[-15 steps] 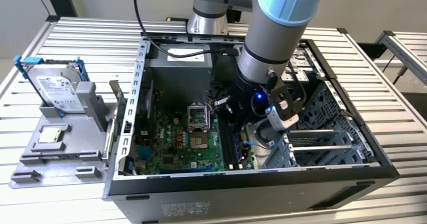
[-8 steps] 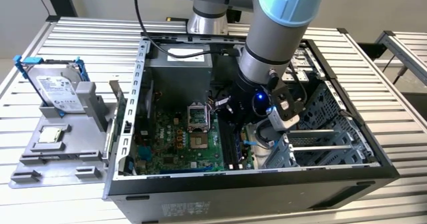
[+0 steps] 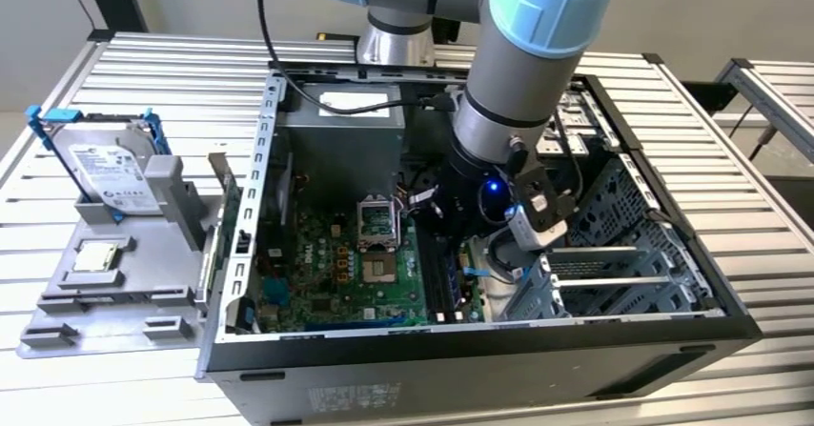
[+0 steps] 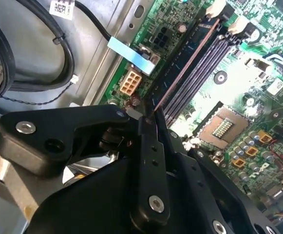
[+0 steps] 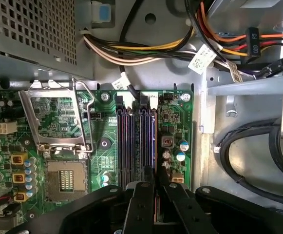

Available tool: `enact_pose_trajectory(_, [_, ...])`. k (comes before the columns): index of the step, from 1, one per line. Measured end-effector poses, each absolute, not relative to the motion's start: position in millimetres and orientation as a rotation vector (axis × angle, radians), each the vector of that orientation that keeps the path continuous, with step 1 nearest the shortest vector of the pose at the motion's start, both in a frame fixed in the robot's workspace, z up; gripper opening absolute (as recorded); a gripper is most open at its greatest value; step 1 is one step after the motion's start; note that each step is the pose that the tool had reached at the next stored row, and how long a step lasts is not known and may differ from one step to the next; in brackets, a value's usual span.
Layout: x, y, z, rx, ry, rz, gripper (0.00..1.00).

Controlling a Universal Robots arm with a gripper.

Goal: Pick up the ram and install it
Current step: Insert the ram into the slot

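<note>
Where the ram sits: we see the ram pinched in the gripper, low over the memory slots on the right side of the motherboard; we cannot tell whether it has entered a slot.
Ram's long axis: it runs parallel to the slots, reaching away from the fingers toward the white latches at the slots' far end.
Ram's facing: it stands on edge, so in the second wrist view we get only its thin brownish upper edge, like a drawn line.
Gripper: in both wrist views the two black fingers are closed onto the ram's near end, one on each flat side, with the gripper centred on the slots.
Arm: in the exterior view the arm comes down from the far side into the open case.
Case contents: we count the green motherboard on its floor, a grey power supply at the far end, bundled cables, and a processor socket with its metal frame swung up.
Tray: a grey tray lies outside the case, on the exterior view's left.
Tray contents: a hard drive stands upright in its far part, and a small square chip lies flat nearer to us.
</note>
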State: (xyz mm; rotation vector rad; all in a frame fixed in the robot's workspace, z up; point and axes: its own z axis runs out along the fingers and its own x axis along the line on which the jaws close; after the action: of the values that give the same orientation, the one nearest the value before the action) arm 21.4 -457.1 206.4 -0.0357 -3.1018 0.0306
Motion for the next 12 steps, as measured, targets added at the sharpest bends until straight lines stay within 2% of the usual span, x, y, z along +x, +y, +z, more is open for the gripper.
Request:
enact_pose_trajectory(5, [21, -457, 206, -0.036, -3.102, 0.029, 0.0])
enact_pose_trajectory(6, [22, -456, 205, -0.036, -3.103, 0.024, 1.0])
enact_pose_trajectory(12, [22, -457, 222, -0.04, -3.101, 0.029, 1.0])
